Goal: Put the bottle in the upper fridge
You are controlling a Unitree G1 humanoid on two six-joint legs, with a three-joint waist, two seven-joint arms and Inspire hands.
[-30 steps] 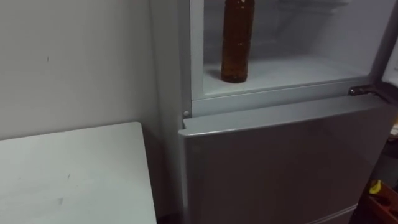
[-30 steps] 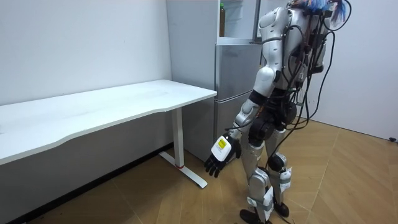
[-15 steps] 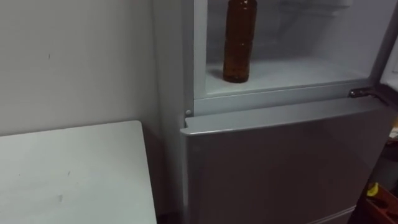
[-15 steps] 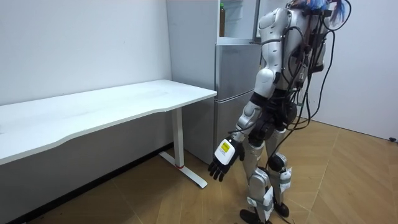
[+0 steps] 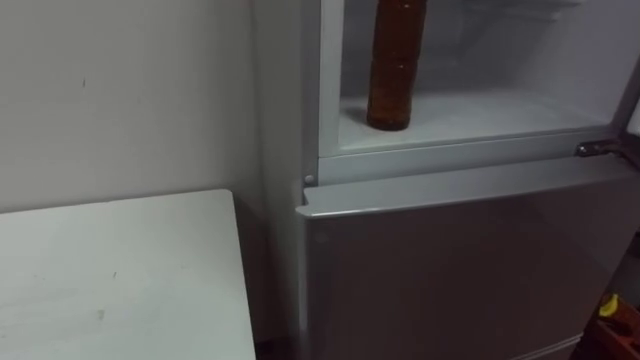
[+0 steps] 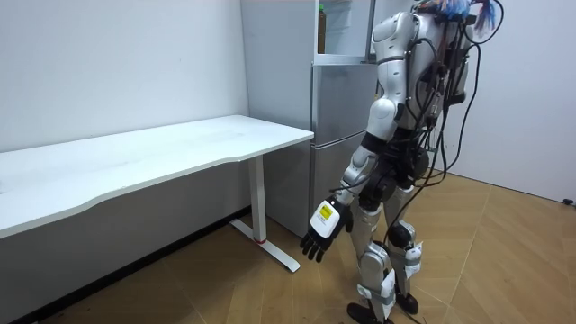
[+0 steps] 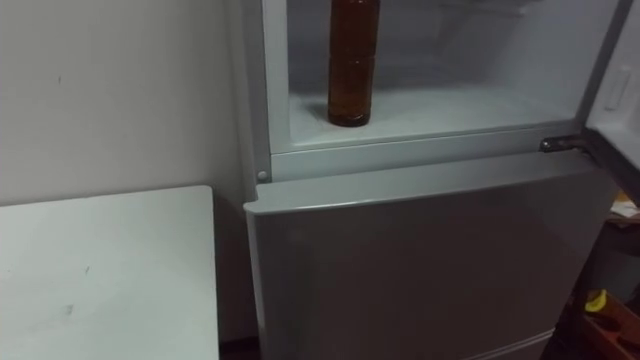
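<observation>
Bottle upright on upper fridge shelf, well above relaxed, empty left hand; likely rigid, heavyish, smooth, best gripped mid-body.

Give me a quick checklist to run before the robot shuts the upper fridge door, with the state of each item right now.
1. Is the bottle inside the upper compartment? Ok, it stands upright on the shelf.
2. Is the bottle behind the front lip, out of the door's path? Ok, as far as it looks.
3. Is the left hand free of the bottle? Ok, it hangs open, low beside the leg.
4. Is the right hand ready at the upper door? Cannot tell.
5. Is the upper door shut? Not ok, it stands open at the right.
6. Is the lower fridge door shut? Ok.
</observation>
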